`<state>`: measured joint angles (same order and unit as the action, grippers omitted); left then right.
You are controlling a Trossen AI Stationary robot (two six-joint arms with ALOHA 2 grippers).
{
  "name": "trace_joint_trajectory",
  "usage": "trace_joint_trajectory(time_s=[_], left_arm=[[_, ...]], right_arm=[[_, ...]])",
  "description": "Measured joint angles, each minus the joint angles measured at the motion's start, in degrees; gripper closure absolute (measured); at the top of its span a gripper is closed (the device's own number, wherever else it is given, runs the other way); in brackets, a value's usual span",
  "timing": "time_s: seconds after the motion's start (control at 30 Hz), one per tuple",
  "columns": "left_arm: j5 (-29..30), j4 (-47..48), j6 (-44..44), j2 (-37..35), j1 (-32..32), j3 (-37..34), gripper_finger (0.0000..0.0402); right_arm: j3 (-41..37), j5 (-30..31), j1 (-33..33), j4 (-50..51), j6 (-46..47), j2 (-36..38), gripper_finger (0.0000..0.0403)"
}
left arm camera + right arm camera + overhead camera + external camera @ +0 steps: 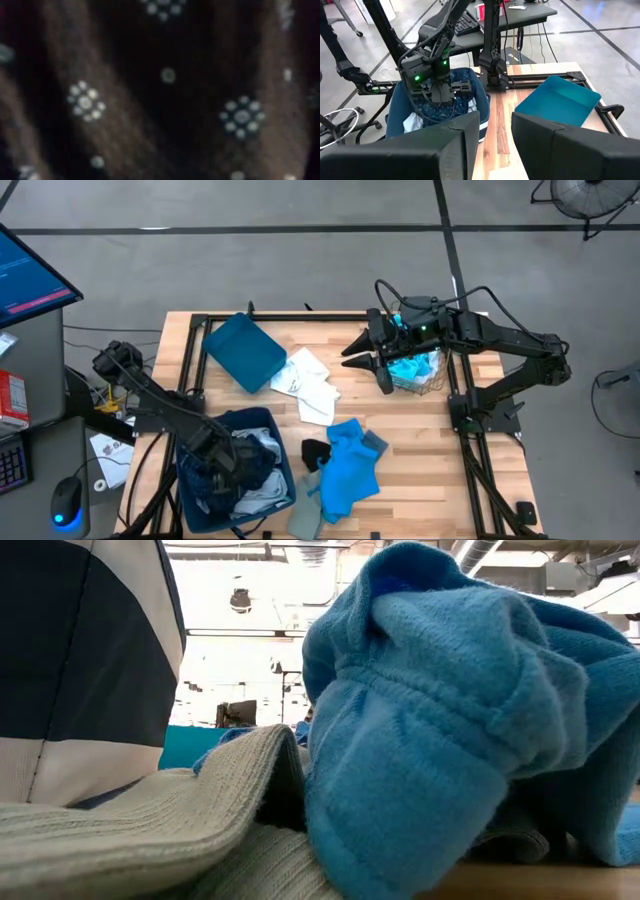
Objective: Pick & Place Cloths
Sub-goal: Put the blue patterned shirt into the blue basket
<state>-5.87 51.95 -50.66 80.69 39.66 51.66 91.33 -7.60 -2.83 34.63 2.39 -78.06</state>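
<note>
Your left gripper point(232, 463) is buried in the rigid dark-blue plastic bin point(190, 490), on the navy dotted cloth point(165, 90); I cannot tell its fingers' state. Right gripper point(372, 362), fingers open, hovers beside the wire-mesh basket point(437, 380). Lifting may snag neighbouring garments.

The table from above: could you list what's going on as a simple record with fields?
left claw: down inside the dark-blue bin, among the navy dotted cloth
right claw: open, beside the wire basket
basket contents: turquoise-and-white cloth
loose on table: bright blue cloth, white cloth
tipped bin: empty
</note>
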Motion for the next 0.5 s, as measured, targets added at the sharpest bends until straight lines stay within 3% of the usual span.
trace_joint_trajectory(time_s=[0.2, 0.5], left_arm=[[-6.31, -0.85, -4.37, -7.15, -1.80, 0.00, 0.0072], [-6.05, -2.30, -18.70, -22.92, -3.21, 0.03, 0.0060]], right_arm=[[0.00, -0.04, 0.00, 0.15, -1.25, 0.00, 0.0292], [0.00, -0.05, 0.00, 1.05, -1.51, 0.00, 0.0292]])
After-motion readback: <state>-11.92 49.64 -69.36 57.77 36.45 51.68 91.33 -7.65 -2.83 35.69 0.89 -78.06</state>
